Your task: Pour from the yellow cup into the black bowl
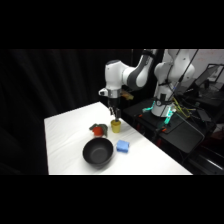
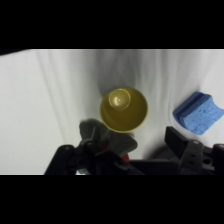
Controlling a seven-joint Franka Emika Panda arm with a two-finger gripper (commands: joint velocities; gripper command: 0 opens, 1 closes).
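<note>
- the gripper (image 1: 115, 116) hangs right over the yellow cup (image 1: 116, 126), which stands upright on the white table (image 1: 65, 130), just behind the black bowl (image 1: 98, 152).
- in the wrist view the cup (image 2: 123, 109) shows open-mouthed from above, with a blue block (image 2: 199, 113) near it.
- the gripper is wide open and does not have hold of the cup.
- judged step: reaching for the cup; no pour yet.
- next calls for a sure grip on the cup, a lift, a carry over the bowl, then a tilt.
</note>
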